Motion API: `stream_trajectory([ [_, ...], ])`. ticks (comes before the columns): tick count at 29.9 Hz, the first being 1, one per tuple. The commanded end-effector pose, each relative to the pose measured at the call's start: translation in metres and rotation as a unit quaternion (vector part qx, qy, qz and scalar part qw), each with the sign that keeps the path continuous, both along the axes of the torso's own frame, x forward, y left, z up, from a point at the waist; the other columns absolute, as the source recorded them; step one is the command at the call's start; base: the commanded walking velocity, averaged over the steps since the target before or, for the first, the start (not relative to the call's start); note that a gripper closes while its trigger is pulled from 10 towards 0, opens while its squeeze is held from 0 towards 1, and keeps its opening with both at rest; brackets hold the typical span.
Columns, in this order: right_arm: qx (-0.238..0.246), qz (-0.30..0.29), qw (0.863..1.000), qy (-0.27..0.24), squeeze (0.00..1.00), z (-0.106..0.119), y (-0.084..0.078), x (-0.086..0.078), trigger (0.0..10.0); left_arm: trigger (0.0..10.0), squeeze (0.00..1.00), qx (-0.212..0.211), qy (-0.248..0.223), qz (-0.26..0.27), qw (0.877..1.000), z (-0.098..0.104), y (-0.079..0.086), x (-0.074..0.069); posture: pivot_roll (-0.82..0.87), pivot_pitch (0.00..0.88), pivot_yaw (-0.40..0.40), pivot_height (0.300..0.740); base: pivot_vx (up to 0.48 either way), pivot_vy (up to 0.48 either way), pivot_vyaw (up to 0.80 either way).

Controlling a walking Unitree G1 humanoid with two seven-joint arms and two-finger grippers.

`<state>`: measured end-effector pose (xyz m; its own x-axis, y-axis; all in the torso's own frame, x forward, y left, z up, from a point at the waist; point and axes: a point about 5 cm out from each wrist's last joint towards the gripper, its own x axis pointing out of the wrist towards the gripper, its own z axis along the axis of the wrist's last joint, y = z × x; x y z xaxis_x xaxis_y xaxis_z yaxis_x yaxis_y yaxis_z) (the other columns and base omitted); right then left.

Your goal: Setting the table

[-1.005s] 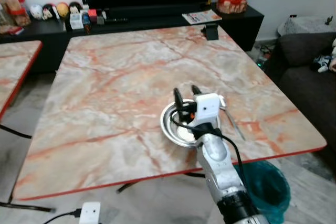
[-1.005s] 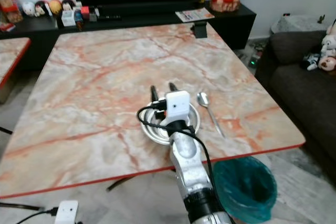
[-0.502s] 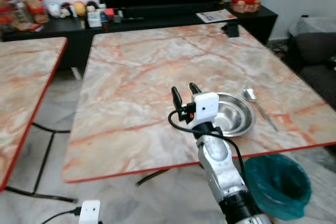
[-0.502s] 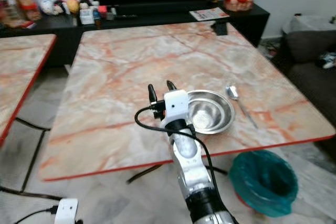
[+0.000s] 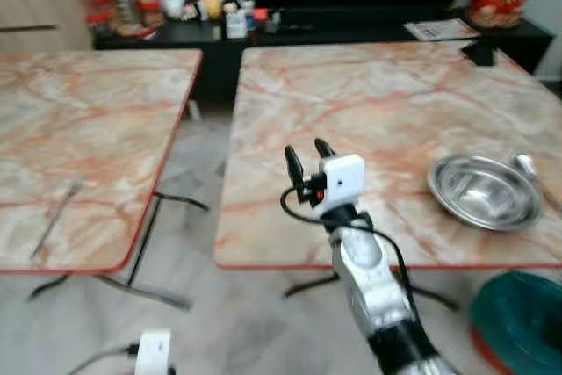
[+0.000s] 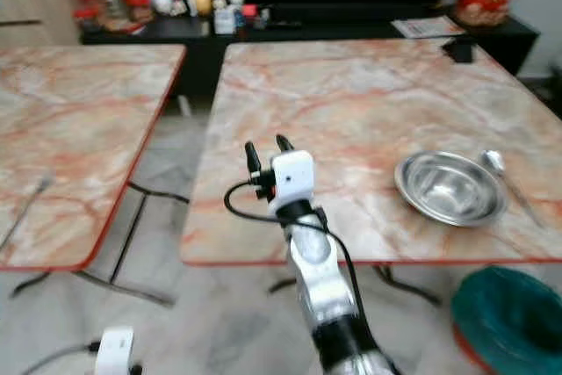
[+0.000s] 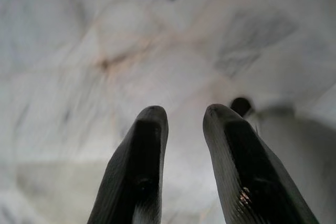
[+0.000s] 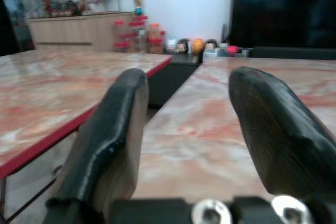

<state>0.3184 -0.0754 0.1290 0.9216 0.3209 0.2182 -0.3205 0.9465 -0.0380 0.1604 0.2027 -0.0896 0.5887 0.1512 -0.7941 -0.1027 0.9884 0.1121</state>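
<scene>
A steel bowl [image 5: 485, 192] sits near the front edge of the right marble table [image 5: 378, 103], with a spoon [image 5: 529, 169] lying just right of it. My right gripper [image 5: 307, 152] is held up over that table's front left part, well left of the bowl, open and empty. In the right wrist view its fingers [image 8: 113, 129] stand wide apart with the tabletops beyond. A thin metal utensil [image 5: 54, 219] lies on the left marble table [image 5: 88, 120]. My left gripper [image 7: 184, 116] hangs over pale floor, its fingers slightly apart with nothing between them.
A gap of floor with table legs [image 5: 176, 243] separates the two tables. A teal bin [image 5: 518, 322] stands below the right table's front edge. A dark TV stand [image 5: 176, 28] with jars and trinkets lines the back wall. The white device [image 5: 154, 349] above the floor is the top of my left gripper.
The camera has swung left, bringing the left table into view. My right gripper, over the bowl a second ago, now stands well left of it; the bowl stays on the table.
</scene>
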Motion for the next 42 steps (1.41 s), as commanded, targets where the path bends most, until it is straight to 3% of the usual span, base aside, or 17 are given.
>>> stream_trajectory([
  [1, 0.011, 0.014, 1.0, -0.012, 0.0, 0.008, 0.009, 0.0, 10.0, 10.0, 0.0, 0.009, -0.001, 0.005, 1.0, 0.002, 0.007, 0.002, 0.01, 0.036, 0.028, 0.74, 0.0, 0.375, 0.0],
  [32, 0.032, -0.003, 0.999, 0.015, 0.0, 0.001, 0.005, 0.003, 10.0, 10.0, 0.0, 0.017, 0.005, -0.009, 1.0, 0.002, 0.011, 0.0, 0.0, 0.004, 0.039, 0.74, 0.0, 0.379, 0.0],
  [42, 0.03, 0.0, 0.999, 0.025, 0.0, -0.006, 0.007, -0.002, 10.0, 10.0, 0.0, 0.023, 0.014, -0.018, 0.999, 0.0, 0.015, -0.007, 0.0, 0.004, 0.048, 0.74, 0.0, 0.371, -0.17],
])
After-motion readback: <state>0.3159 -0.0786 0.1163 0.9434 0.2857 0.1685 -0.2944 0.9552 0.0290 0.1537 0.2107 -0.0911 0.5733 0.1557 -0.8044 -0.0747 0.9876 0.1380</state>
